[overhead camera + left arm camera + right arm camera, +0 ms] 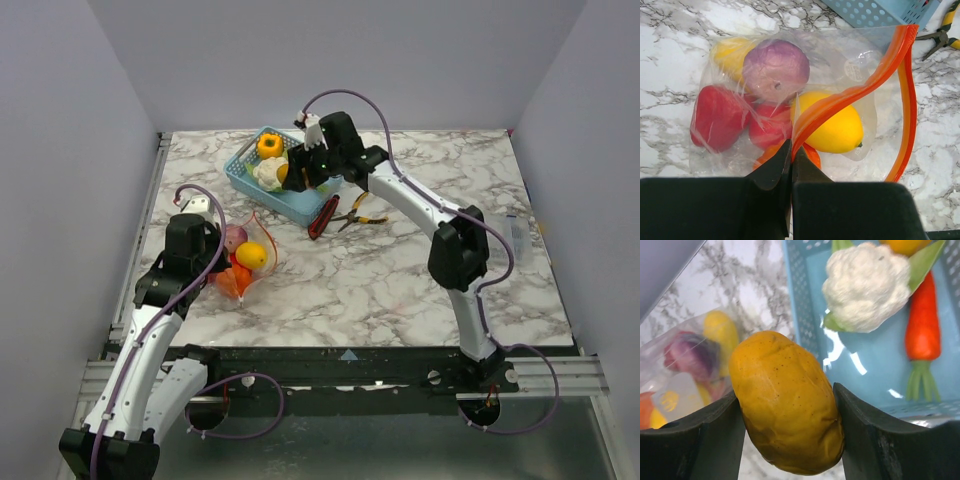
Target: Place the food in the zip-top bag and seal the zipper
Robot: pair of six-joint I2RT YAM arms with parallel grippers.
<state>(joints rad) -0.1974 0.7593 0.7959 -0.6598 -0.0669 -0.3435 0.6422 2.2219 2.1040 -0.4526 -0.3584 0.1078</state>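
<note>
The clear zip-top bag point(245, 258) lies at the left of the table and its mouth is open. In it are a purple onion point(775, 67), red pieces point(715, 117) and a yellow lemon point(835, 125). My left gripper point(791, 150) is shut on the bag's red-orange zipper strip point(860, 85) at the near end and shows in the top view point(222, 262). My right gripper point(785, 392) is shut on an orange-yellow oval fruit point(787, 405). It holds the fruit over the front edge of the blue basket point(300, 205), above the table point(295, 175).
The basket point(865, 370) holds a white cauliflower point(867, 285), an orange carrot point(922, 325) and a yellow pepper point(269, 145). A red-and-black tool point(325, 215) and yellow-handled pliers point(365, 217) lie to the right of the basket. Grey walls stand on three sides.
</note>
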